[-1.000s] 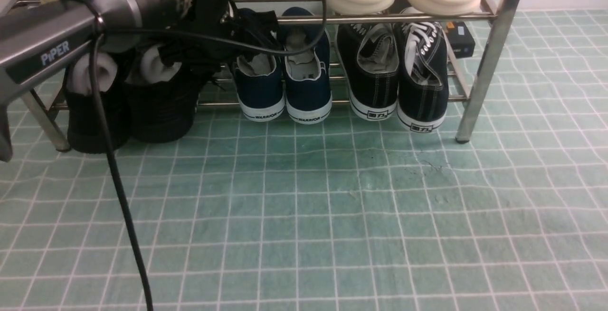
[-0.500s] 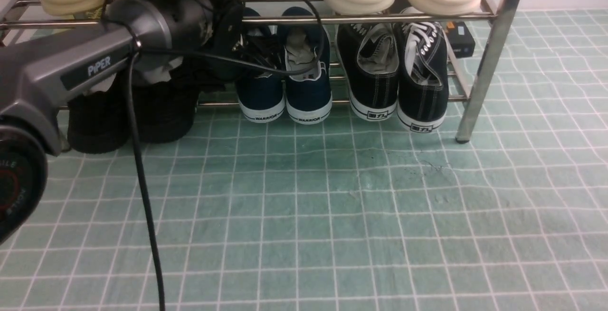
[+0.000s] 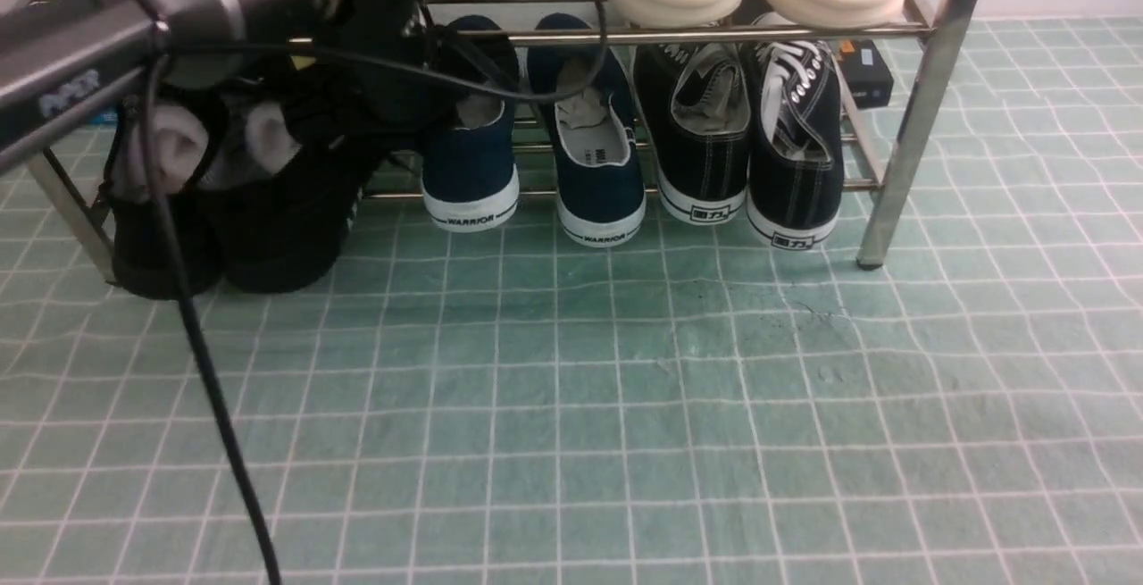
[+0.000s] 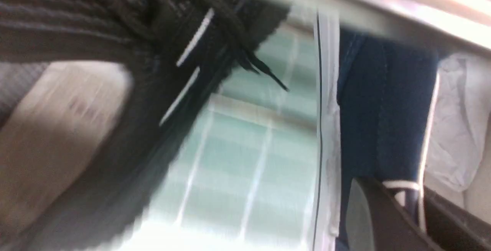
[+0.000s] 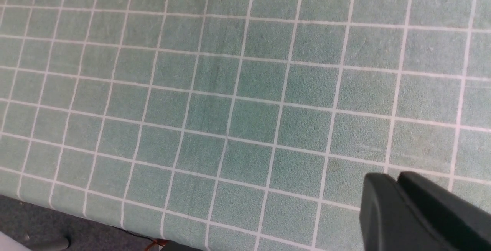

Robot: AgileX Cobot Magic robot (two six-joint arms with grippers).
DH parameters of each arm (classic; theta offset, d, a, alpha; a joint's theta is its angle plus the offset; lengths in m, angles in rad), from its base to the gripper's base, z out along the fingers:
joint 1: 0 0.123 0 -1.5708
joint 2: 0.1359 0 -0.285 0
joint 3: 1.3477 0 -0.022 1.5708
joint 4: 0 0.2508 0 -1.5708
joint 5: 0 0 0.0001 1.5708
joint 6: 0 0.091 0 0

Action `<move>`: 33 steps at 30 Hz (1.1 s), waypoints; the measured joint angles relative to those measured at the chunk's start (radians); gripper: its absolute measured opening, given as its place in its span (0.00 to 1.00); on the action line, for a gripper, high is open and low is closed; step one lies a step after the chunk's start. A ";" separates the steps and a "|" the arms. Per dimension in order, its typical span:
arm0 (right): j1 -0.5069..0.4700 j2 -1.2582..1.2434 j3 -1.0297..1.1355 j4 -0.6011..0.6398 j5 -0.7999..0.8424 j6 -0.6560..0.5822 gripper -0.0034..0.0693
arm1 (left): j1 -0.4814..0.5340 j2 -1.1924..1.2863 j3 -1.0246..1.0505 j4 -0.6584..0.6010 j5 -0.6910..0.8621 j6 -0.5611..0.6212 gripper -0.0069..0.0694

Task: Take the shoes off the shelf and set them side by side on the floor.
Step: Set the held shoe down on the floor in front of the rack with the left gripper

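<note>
Floor (image 3: pixel 679 406): pale green cloth with a white grid, slightly wrinkled.
Shelf (image 3: pixel 929 94): chrome rack with two tiers, standing at the back.
Left arm (image 3: pixel 80 58): reaches in toward the lower tier.
Left navy shoe (image 3: pixel 469 170): at the lower tier, beside black knit sneakers (image 3: pixel 277 228); heel toward the robot, toe away, long axis front to back.
Right navy shoe (image 3: pixel 600 179): same tier, apart from its mate, just beside black lace-ups (image 3: pixel 705 156); heel toward the robot, toe leaning slightly left.
Left gripper (image 4: pixel 402 191): jaws clamped on the left navy shoe's rim.
Right gripper (image 5: pixel 397 180): over the floor, jaws together.
</note>
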 joint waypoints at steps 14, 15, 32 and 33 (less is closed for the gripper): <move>0.000 0.000 0.000 0.002 -0.008 -0.002 0.16 | -0.003 -0.263 0.013 -0.116 0.342 0.238 0.15; 0.000 0.000 0.000 0.002 -0.008 -0.002 0.16 | -0.003 -0.273 0.023 -0.116 0.342 0.240 0.15; 0.000 0.000 0.000 0.002 -0.018 -0.002 0.17 | -0.003 -0.483 0.750 -0.109 -0.060 -0.046 0.15; 0.000 0.000 0.000 0.001 -0.018 -0.002 0.17 | -0.003 -0.484 0.782 -0.107 -0.106 -0.076 0.15</move>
